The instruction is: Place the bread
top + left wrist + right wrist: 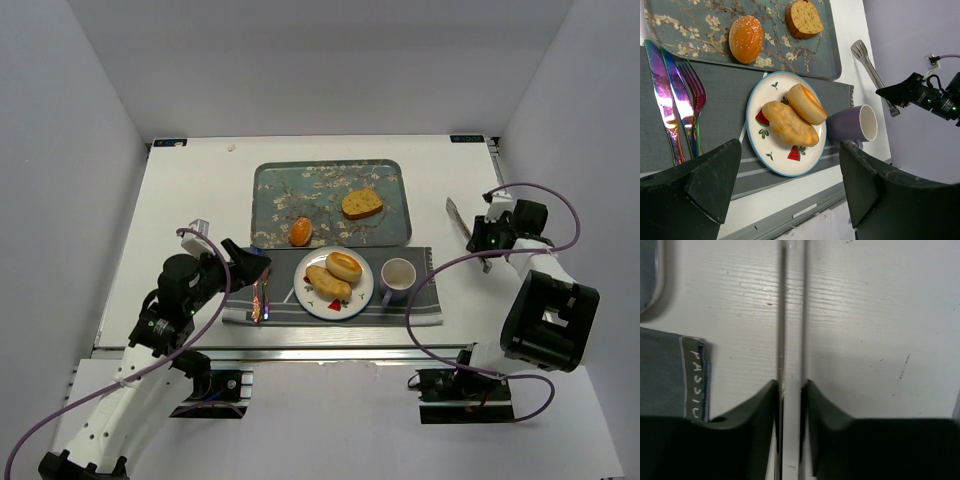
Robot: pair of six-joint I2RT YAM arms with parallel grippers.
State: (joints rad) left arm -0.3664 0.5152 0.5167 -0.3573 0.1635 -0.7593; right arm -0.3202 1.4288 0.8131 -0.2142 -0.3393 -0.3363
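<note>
Two breads lie on the white plate (345,312): a long roll (328,283) and a rounder bun (344,265). An orange bun (300,231) and a brown bread slice (362,204) rest on the floral tray (290,185). My left gripper (255,262) hovers open and empty at the placemat's left part; its wrist view looks over the plate (775,165) and roll (790,125). My right gripper (487,240) sits low on the table at the right, shut on the metal tongs (460,222). In the right wrist view both tong arms (782,315) run between the closed fingers (762,405).
A purple mug (398,278) stands right of the plate on the grey striped placemat (425,305). Iridescent cutlery (260,295) lies on the mat's left end. White walls enclose the table on three sides.
</note>
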